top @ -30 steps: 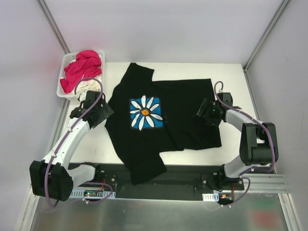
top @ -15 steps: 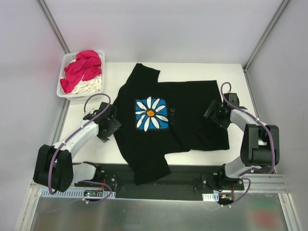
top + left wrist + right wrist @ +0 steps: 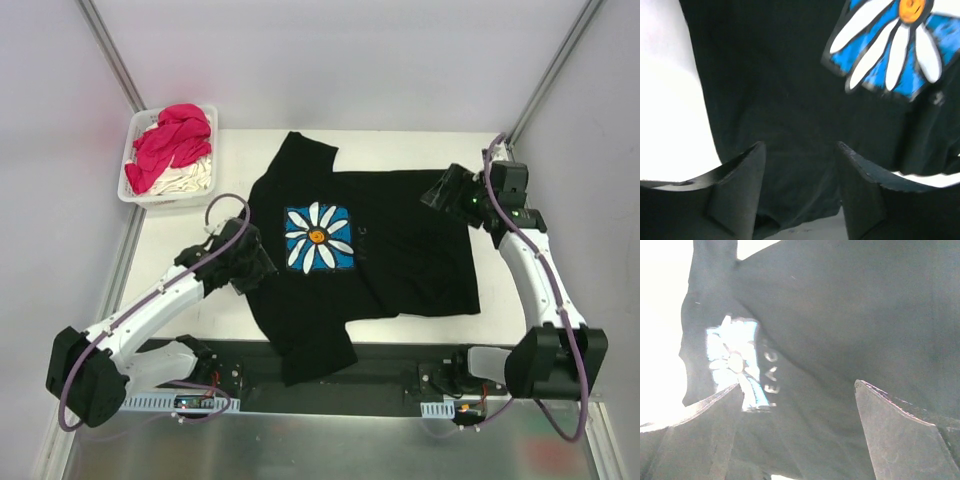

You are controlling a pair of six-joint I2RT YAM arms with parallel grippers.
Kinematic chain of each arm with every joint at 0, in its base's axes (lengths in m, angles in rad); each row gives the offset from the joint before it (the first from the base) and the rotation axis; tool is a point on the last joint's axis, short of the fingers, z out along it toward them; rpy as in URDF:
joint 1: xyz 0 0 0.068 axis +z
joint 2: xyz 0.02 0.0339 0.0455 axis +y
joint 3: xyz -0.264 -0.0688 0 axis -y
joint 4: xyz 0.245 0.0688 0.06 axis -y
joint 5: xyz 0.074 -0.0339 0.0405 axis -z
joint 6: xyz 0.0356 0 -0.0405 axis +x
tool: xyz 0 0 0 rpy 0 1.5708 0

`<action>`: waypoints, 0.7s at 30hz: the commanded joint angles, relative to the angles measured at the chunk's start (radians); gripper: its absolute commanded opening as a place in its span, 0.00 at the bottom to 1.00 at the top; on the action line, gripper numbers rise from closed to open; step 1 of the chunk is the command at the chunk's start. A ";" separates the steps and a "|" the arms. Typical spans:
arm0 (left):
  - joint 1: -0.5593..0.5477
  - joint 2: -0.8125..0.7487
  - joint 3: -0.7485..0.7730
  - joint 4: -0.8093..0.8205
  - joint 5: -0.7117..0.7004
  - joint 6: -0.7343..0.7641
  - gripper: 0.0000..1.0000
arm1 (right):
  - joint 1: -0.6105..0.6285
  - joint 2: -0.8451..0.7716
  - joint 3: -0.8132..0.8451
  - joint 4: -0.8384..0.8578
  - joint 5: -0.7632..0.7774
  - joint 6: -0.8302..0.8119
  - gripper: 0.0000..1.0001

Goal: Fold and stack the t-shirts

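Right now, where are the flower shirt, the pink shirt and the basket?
black t-shirt [image 3: 400, 250]: top view, on plain cloth near its middle.
pink t-shirt [image 3: 172, 142]: top view, on the middle of the bunched cloth.
white basket [image 3: 160, 203]: top view, on its near rim.

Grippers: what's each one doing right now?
Left gripper: open over the black t-shirt, nothing gripped.
Right gripper: open wide, empty.
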State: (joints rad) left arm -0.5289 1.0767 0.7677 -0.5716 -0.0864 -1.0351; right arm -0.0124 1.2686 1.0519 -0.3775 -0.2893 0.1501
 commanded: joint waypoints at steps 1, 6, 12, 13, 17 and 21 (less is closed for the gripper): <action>-0.104 -0.049 -0.106 -0.076 0.062 -0.146 0.51 | 0.058 -0.076 0.023 -0.043 -0.051 0.048 0.96; -0.270 -0.003 -0.116 -0.074 0.025 -0.233 0.40 | 0.101 -0.126 -0.087 0.009 -0.065 0.072 0.96; -0.379 0.071 -0.188 -0.056 0.005 -0.358 0.40 | 0.114 -0.135 -0.121 -0.009 -0.051 0.071 0.96; -0.391 0.078 -0.200 -0.057 0.001 -0.365 0.40 | 0.115 -0.140 -0.128 -0.011 -0.047 0.071 0.96; -0.407 0.054 -0.318 -0.062 0.010 -0.450 0.38 | 0.115 -0.164 -0.147 -0.024 -0.031 0.065 0.96; -0.405 -0.110 -0.383 -0.117 -0.013 -0.508 0.37 | 0.115 -0.178 -0.173 -0.053 0.028 0.060 0.96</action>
State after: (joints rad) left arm -0.9237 1.0729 0.4820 -0.5949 -0.0647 -1.4418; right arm 0.0963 1.1267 0.8978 -0.4026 -0.3202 0.2089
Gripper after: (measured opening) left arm 0.370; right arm 0.957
